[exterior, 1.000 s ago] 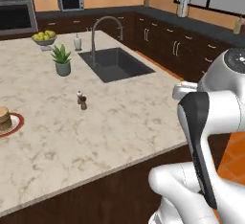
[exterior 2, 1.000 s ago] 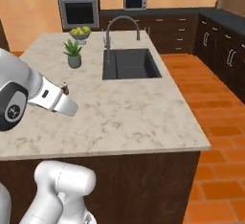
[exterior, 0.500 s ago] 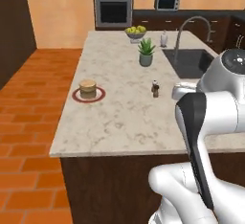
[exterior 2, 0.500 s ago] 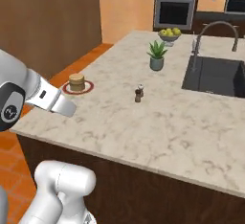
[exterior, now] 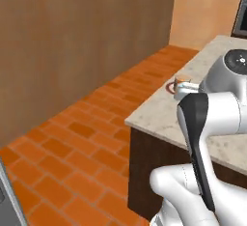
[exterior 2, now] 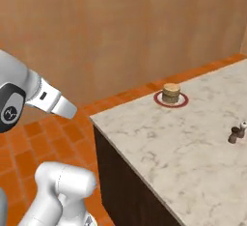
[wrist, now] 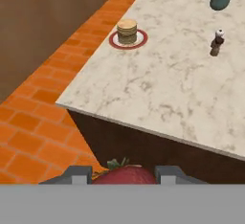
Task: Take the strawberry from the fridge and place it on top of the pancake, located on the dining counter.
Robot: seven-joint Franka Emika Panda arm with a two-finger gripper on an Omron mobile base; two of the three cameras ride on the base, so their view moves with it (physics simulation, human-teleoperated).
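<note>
Between the gripper [wrist: 123,175] tips sits the strawberry [wrist: 125,174], pinched tight so it rides safely while the base travels. Far off to the left on the dining counter [wrist: 182,89], near its corner, waits the pancake [wrist: 127,30] on its red-rimmed plate [wrist: 113,40], top free for the fruit; a pepper shaker [wrist: 217,42] stands well apart to the right.
</note>
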